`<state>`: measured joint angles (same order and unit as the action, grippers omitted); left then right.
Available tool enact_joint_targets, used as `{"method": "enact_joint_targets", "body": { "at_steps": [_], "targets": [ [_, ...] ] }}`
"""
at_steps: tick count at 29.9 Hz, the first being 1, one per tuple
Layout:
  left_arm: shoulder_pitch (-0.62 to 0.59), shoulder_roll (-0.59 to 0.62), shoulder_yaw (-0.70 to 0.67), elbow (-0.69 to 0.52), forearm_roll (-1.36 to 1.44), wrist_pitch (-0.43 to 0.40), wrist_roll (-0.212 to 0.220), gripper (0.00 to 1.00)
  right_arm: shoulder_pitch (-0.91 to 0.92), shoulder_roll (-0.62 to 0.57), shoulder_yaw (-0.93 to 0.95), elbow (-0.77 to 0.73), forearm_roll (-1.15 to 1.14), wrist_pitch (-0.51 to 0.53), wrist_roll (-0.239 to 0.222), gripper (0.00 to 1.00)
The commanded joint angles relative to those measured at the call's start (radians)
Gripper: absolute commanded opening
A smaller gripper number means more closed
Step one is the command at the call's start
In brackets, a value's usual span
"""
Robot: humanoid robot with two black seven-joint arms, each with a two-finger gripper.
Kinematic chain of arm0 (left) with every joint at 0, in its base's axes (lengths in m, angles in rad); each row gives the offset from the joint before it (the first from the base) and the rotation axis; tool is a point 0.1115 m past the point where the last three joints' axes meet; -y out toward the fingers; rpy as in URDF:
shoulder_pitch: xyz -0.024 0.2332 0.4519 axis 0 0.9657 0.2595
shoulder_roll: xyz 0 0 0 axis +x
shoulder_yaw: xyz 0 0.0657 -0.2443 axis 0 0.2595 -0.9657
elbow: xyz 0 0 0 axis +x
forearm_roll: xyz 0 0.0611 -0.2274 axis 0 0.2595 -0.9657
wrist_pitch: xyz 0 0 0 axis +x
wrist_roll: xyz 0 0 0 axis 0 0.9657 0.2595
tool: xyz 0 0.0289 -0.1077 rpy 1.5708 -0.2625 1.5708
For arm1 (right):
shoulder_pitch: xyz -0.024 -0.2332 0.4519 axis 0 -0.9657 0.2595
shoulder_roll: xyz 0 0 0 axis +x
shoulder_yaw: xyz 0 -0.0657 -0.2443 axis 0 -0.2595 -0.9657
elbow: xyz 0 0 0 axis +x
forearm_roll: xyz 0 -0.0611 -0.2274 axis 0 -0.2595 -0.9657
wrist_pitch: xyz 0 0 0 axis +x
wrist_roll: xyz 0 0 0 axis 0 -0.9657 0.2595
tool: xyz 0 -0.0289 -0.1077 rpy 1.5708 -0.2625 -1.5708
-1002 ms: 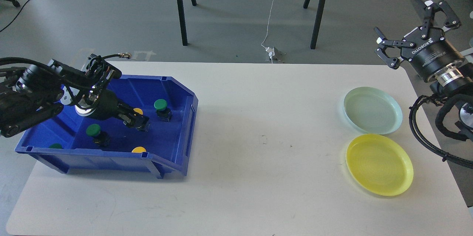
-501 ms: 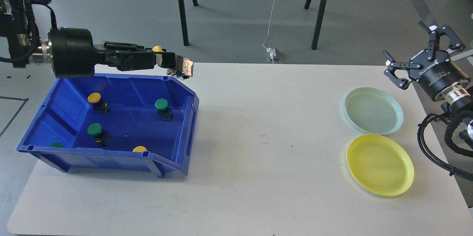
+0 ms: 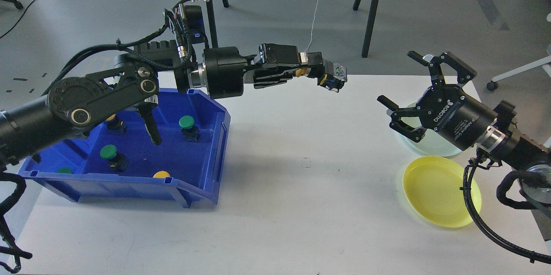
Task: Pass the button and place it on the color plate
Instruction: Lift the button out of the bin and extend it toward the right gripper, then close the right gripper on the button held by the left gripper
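My left gripper [image 3: 320, 72] is shut on a yellow button [image 3: 332, 76], holding it sideways in the air above the far middle of the white table [image 3: 301, 206]. My right gripper [image 3: 407, 90] is open and empty, its fingers pointing left toward the button, a good gap to the button's right. It hovers over the pale green plate [image 3: 439, 148], which it largely hides. The yellow plate [image 3: 439, 191] lies bare near the right front.
A blue bin [image 3: 202, 167] at the left holds several green and yellow buttons, such as a green one [image 3: 186, 122] and a yellow one [image 3: 161, 174]. Black stand legs [image 3: 370, 12] stand on the floor beyond the table.
My left arm has swung right from the bin's back edge to the table's middle, carrying the yellow button. My right gripper has moved left and down over the pale green plate.
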<state>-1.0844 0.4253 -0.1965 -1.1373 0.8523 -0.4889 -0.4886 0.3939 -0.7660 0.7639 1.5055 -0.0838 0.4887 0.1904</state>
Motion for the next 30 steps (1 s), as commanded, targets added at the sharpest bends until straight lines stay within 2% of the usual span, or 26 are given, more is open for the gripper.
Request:
{"method": "enact_joint_targets", "body": {
  "at_steps": [1, 10, 15, 20, 27, 30],
  "targets": [
    [0.017, -0.025, -0.027, 0.021, 0.002, 0.0, 0.0, 0.07, 0.017, 0.031, -0.046, 0.01, -0.013, 0.0, 0.0, 0.99],
    [0.017, -0.025, -0.027, 0.024, 0.001, 0.0, 0.0, 0.07, 0.043, 0.12, -0.069, 0.007, -0.013, 0.0, 0.001, 0.99],
    [0.015, -0.025, -0.026, 0.024, 0.001, 0.0, 0.0, 0.07, 0.095, 0.131, -0.095, 0.004, -0.011, 0.0, 0.049, 0.96],
    [0.014, -0.025, -0.026, 0.024, 0.001, 0.0, 0.0, 0.07, 0.141, 0.132, -0.129, 0.004, -0.011, 0.0, 0.055, 0.9],
    [0.014, -0.025, -0.026, 0.025, 0.001, 0.0, 0.0, 0.07, 0.158, 0.131, -0.146, 0.001, -0.014, 0.0, 0.057, 0.57],
    [0.014, -0.025, -0.026, 0.025, 0.001, 0.0, 0.0, 0.07, 0.158, 0.129, -0.147, -0.001, -0.016, 0.0, 0.057, 0.49]
  ]
}}
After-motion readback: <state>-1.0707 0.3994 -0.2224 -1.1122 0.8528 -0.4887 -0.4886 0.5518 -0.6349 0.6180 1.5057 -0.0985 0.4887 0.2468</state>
